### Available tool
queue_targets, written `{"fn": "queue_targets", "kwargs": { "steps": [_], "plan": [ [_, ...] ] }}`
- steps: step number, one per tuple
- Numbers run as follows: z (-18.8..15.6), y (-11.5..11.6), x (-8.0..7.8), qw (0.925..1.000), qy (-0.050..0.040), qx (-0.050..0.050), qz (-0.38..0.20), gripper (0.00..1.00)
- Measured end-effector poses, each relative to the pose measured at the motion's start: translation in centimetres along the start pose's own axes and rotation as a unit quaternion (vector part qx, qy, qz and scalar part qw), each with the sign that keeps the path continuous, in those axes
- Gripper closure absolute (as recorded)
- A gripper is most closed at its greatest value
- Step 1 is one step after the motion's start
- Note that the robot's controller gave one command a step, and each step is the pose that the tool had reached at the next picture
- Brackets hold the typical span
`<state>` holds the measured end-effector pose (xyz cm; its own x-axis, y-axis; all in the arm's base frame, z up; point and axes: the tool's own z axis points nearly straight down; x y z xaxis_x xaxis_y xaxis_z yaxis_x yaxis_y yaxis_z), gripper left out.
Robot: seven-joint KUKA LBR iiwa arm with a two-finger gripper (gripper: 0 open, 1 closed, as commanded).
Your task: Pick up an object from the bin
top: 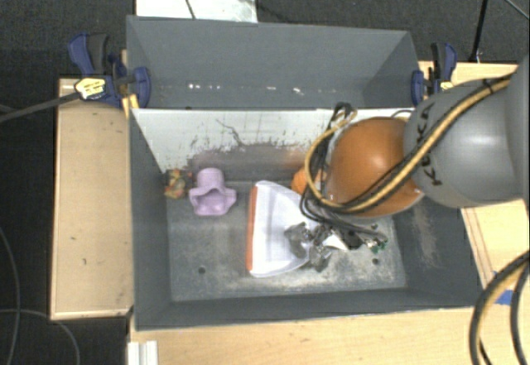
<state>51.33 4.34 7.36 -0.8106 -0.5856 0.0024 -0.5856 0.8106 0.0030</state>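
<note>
Hand [319,249] low, opening cannot be told. Just left: 1 white scoop [269,227]. Farther left: 1 lilac toy [211,192], 1 small brown object [174,184].

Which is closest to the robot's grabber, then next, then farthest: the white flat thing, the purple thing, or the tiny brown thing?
From the gripper, camera view:
1. White flat thing with an orange edge, right beside it.
2. Lilac thing, further left.
3. Tiny brown thing, farthest, by the left wall.
</note>
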Motion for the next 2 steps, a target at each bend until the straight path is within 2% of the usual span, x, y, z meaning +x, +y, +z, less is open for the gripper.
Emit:
{"fn": "queue_targets", "kwargs": {
  "steps": [1, 2],
  "plan": [
    [-2.1, 0.1, 0.2, 1.0000, 0.0033, -0.002, 0.001, 1.00],
    [-4.4, 0.0, 0.0, 1.0000, -0.0005, 0.000, 0.001, 1.00]
  ]
}}
